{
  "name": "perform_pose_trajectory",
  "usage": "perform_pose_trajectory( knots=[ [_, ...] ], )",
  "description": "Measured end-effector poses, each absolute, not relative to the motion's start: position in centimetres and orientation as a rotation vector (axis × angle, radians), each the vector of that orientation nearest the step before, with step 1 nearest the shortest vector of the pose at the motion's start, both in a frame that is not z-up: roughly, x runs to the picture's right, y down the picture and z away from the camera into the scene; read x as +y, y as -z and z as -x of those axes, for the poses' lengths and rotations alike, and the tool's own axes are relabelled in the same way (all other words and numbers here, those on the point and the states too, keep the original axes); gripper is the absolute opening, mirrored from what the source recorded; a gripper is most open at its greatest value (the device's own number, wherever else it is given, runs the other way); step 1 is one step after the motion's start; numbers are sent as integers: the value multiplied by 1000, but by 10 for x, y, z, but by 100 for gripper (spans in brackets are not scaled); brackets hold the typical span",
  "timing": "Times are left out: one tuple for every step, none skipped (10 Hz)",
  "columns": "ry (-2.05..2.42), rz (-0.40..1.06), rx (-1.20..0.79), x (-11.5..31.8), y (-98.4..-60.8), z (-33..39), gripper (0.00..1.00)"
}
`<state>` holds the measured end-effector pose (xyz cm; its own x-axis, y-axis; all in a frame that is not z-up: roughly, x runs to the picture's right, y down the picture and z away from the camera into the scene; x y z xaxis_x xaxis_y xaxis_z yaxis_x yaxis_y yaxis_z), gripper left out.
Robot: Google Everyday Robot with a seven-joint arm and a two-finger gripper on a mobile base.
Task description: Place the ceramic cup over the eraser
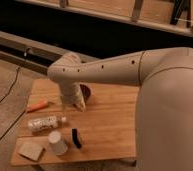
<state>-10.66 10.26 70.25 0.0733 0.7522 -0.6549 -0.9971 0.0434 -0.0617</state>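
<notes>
The white ceramic cup [57,142] stands upside down near the front left of the wooden table [112,127]. The black eraser [76,138] lies just to its right, with a small gap between them. My gripper [80,104] hangs at the end of the pale arm, pointing down over the table's middle. It is farther back than the cup and the eraser and well apart from both. It holds nothing and its jaws stand open.
A clear plastic bottle [44,122] lies on its side left of centre. A tan flat block [31,150] sits at the front left corner and an orange object [37,105] at the left edge. A dark red round thing [86,92] sits behind the gripper.
</notes>
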Motion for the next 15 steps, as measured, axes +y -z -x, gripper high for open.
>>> perform_pose_trajectory(
  knots=[
    [-1413,591,504,101,-699,110,65],
    [-1394,592,491,101,-696,115,65],
    [-1353,601,464,101,-689,125,65],
    [-1296,616,434,105,-680,140,65],
    [-1261,630,417,109,-673,150,65],
    [-1208,652,395,116,-665,163,65],
    [-1173,669,385,123,-660,171,65],
    [-1118,695,382,136,-653,183,65],
    [-1065,719,385,151,-647,194,65],
    [-1037,732,394,160,-645,197,65],
    [-994,751,414,175,-644,201,65],
    [-978,754,425,180,-645,201,65],
    [-960,754,437,184,-645,202,65],
    [-945,751,445,187,-645,202,65],
    [-933,744,451,189,-646,201,65]
  ],
)
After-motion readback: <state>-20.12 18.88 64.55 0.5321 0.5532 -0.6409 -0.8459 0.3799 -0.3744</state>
